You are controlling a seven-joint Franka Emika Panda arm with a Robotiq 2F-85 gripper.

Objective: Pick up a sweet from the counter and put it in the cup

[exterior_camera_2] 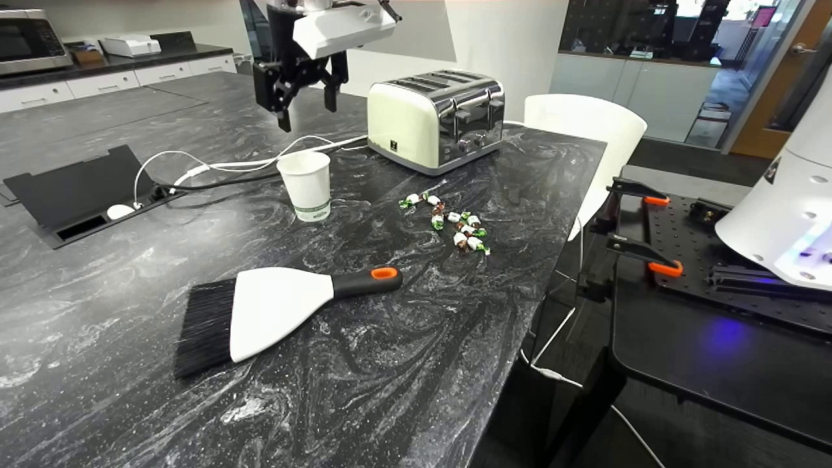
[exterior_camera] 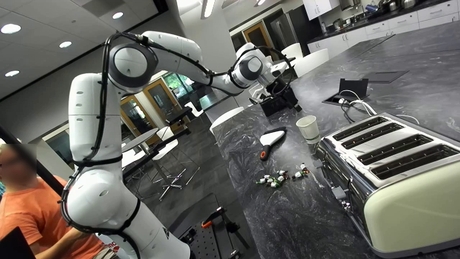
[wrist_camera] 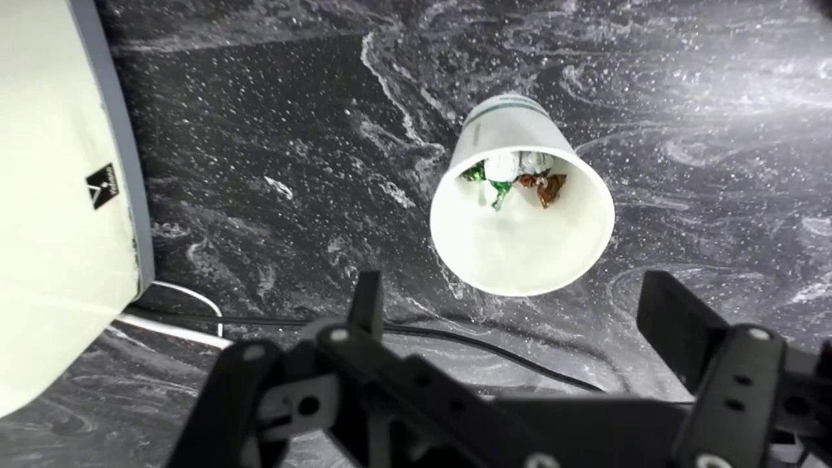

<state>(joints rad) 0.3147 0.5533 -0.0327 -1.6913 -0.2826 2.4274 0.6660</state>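
Several wrapped sweets, white with green and brown ends, lie loose on the dark marbled counter (exterior_camera_2: 416,396) in both exterior views (exterior_camera: 272,180) (exterior_camera_2: 463,225). A white paper cup (exterior_camera_2: 307,188) stands upright on the counter, also in an exterior view (exterior_camera: 308,127). In the wrist view the cup (wrist_camera: 510,127) has green-and-white and brown-ended sweets (wrist_camera: 506,170) inside. No dark cup is in view. My gripper (wrist_camera: 513,296) is open with nothing between its fingers. It hangs above the counter near the cup, well above the surface in an exterior view (exterior_camera_2: 308,109).
A cream and chrome toaster (exterior_camera_2: 422,123) stands near the cup and the sweets. A white brush with black bristles and handle (exterior_camera_2: 279,305) lies on the counter. White and black cables run from an open socket box (exterior_camera_2: 91,195) behind the cup.
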